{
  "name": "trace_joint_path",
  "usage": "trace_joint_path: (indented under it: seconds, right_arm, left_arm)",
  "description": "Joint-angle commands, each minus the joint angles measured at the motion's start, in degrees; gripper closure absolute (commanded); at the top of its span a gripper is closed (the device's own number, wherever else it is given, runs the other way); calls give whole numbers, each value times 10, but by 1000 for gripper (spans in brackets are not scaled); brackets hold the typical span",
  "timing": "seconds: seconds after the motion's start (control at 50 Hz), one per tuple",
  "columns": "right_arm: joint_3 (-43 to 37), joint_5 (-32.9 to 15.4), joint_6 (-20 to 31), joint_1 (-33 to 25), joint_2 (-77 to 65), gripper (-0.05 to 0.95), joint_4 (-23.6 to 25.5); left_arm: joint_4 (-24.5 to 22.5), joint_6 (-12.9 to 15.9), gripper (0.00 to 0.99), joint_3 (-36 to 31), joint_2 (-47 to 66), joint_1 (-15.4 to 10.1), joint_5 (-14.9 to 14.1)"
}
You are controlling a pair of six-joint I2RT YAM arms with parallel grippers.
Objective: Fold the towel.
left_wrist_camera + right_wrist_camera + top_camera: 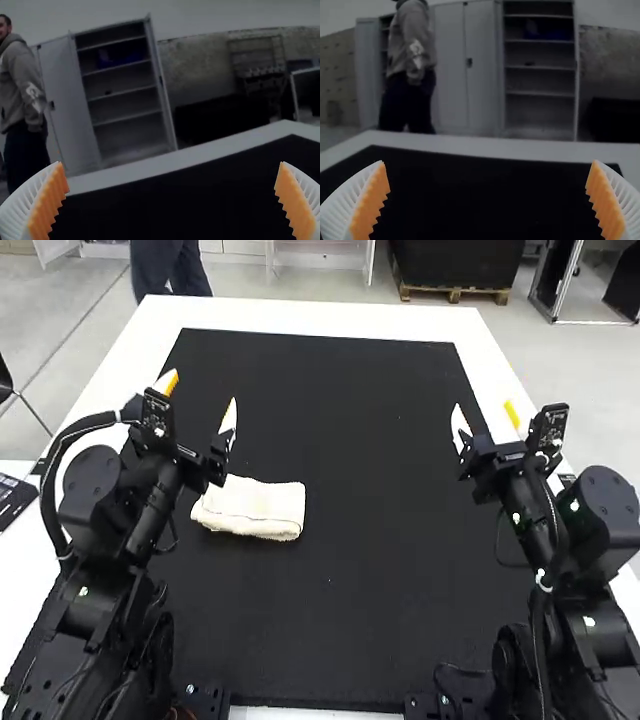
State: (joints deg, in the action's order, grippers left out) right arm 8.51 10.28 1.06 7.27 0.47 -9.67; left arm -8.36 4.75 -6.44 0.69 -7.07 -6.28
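In the high view the cream towel (255, 508) lies on the black mat as a compact folded bundle, left of the middle. My left gripper (201, 405) is open above the mat, just beyond the towel and over its left side, holding nothing. My right gripper (486, 418) stands open over the mat's right edge, far from the towel. In the left wrist view the left gripper (172, 200) has its ribbed fingers wide apart. The right wrist view gives the right gripper (488, 200) with its orange pads likewise far apart.
The black mat (350, 610) covers most of the white table (330, 317). Both arms' bases stand at the near corners, and a dark device (12, 498) lies at the table's left edge.
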Motion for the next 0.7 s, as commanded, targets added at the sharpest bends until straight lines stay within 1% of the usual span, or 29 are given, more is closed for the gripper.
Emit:
trace_joint_path:
  seconds: [0.0,0.04,0.12,0.16,0.18,0.22,0.32,0.34,0.36,0.4,0.44,0.52,0.58,0.6,0.62,0.64,0.68]
  right_arm:
    - [3,10,-8,-9,-2,-8,-4]
    - [2,11,-8,-8,-2,-8,-4]
    - [-1,13,-8,-8,-2,-8,-4]
    - [-3,22,-8,-8,-3,-8,-5]
    - [-4,34,-8,-9,-2,-8,-5]
    - [-8,77,-9,-8,-2,-8,-4]
    - [-10,229,-8,-8,-2,-8,0]
    - [-10,247,-5,-8,-3,-8,3]
    - [-13,254,3,-8,-3,-8,7]
    - [-17,254,26,-8,-2,-8,14]
    - [-20,246,33,-8,-3,-8,21]
    - [-24,200,53,-8,-2,-8,30]
    - [-24,185,63,-8,-3,-8,33]
    - [-24,183,66,-8,-2,-8,34]
    - [-26,182,69,-9,-3,-8,36]
    - [-25,174,83,-8,-3,-8,39]
    - [-25,171,90,-9,-3,-8,39]
  left_arm:
    - [5,-21,25,-15,-9,4,-7]
    - [5,-22,26,-13,-9,3,-7]
    - [15,-33,28,-2,-9,2,-1]
    - [17,-33,28,11,-9,4,-4]
    - [12,-33,30,19,-9,3,-5]
    - [5,-34,28,30,-9,1,1]
    - [10,-34,28,50,-9,4,5]
    - [9,-33,28,50,-9,4,5]
    - [9,-33,28,49,-9,4,5]
    - [10,-33,28,49,-9,2,5]
    - [10,-33,28,49,-9,1,5]
    - [6,-33,28,51,-9,1,5]
    - [5,-36,28,54,-9,1,3]
    - [5,-39,28,55,-9,1,0]
    - [8,-48,28,56,-9,1,-1]
    - [8,-55,28,60,-9,1,0]
    - [13,-66,26,63,-9,1,0]
